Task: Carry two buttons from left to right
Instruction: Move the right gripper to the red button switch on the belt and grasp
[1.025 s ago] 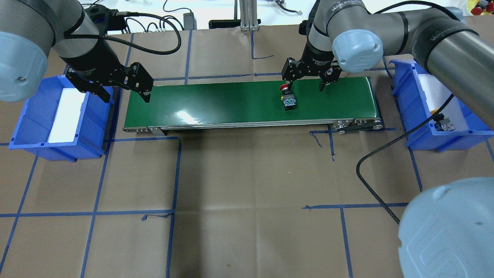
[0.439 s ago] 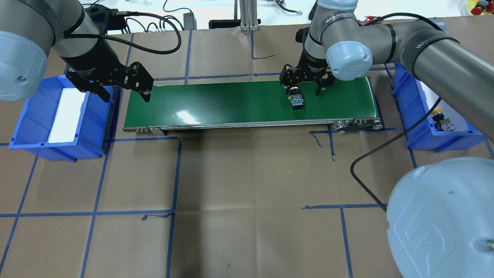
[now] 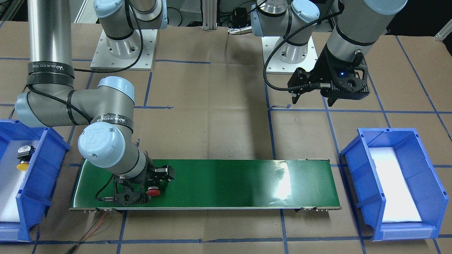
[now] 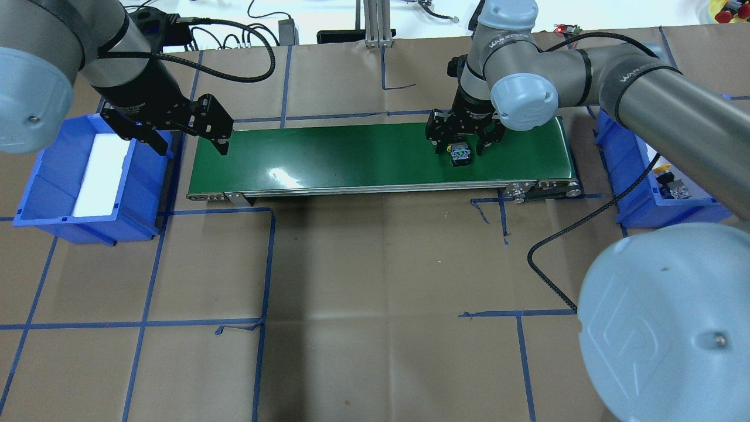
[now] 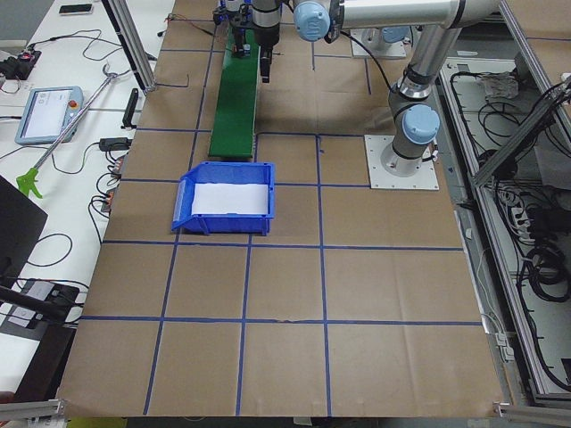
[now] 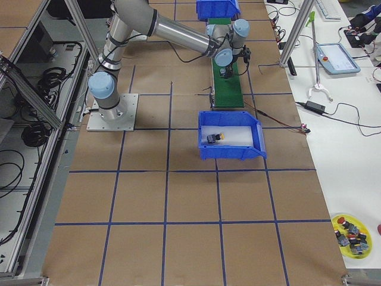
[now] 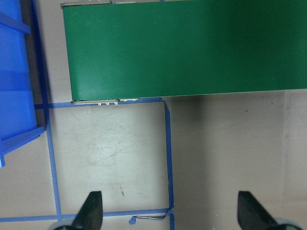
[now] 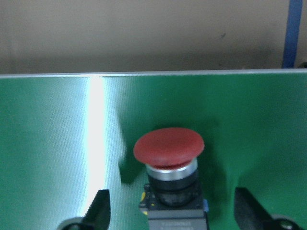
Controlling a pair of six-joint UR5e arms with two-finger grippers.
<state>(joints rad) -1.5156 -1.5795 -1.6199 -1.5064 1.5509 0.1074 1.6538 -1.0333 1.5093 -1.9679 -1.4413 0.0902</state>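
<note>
The red-capped button [image 4: 459, 154] lies on its side on the green conveyor belt [image 4: 351, 158], near the belt's right end. It also shows in the right wrist view [image 8: 169, 146] and the front view [image 3: 153, 192]. My right gripper [image 4: 460, 146] is open and low over it, one finger on each side, with gaps to the button's body [image 8: 172, 211]. The yellow-capped button [image 3: 24, 160] lies in the right blue bin [image 3: 46, 165]. My left gripper [image 4: 188, 143] is open and empty above the belt's left end, next to the left blue bin [image 4: 35, 193].
The left bin holds only a white pad. The right bin [image 4: 621, 158] stands just past the belt's right end. A black cable [image 4: 562, 234] loops over the table in front of the belt. Blue tape lines mark the brown paper.
The red button has travelled to the right along the belt. My right gripper has followed and come down around it. The left arm has not moved.
</note>
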